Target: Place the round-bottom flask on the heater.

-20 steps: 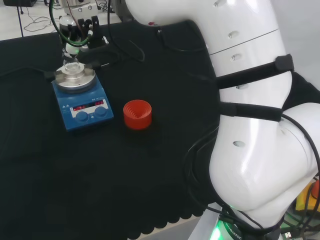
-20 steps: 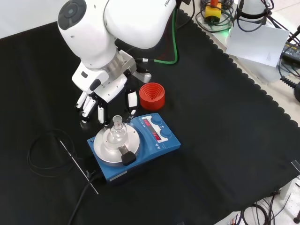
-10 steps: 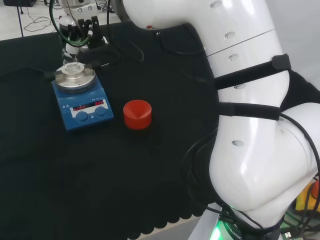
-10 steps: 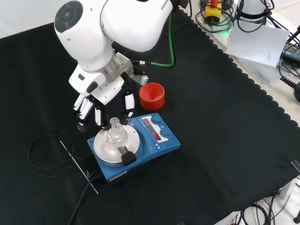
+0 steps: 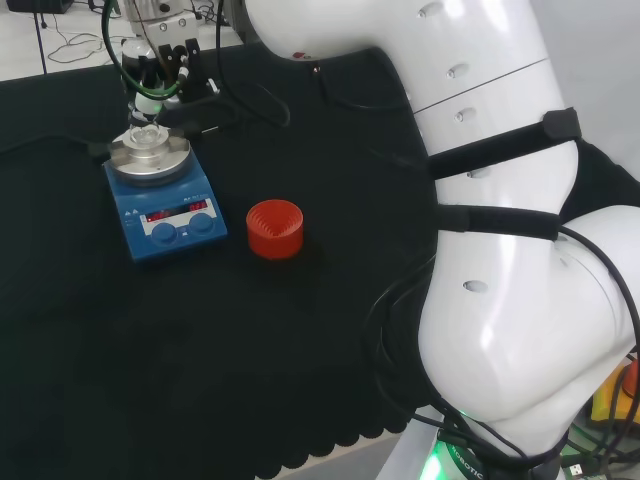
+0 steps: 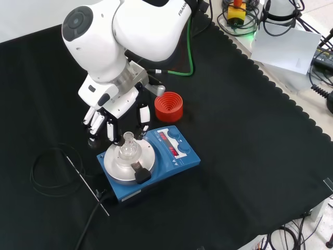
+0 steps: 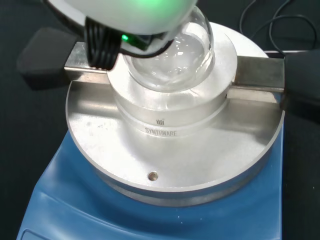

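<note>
The round-bottom flask (image 6: 128, 149) sits upright in the metal block on top of the blue heater (image 6: 177, 156), neck up, and in my wrist view its clear bulb (image 7: 172, 55) rests inside the block's raised ring, centred on the silver plate (image 7: 175, 150). My hand (image 6: 112, 112) hangs just behind and above the flask in the front view, fingers (image 6: 110, 130) pointing down and still closed round the flask's neck. Compared with a second ago the hand has barely moved, and the flask itself has stayed where it was on the heater. In the head view the flask (image 5: 146, 132) stands on the heater (image 5: 165, 205) at the far left of the cloth, with my hand (image 5: 158, 62) above it. I read that as the release still to come: the flask is on the heater but still in my grasp, so the placement is not done yet and what remains is to settle it, open the hand and clear the arm away without brushing the neck. The red ribbed stand (image 6: 168, 105) stands empty just beside the heater.
</note>
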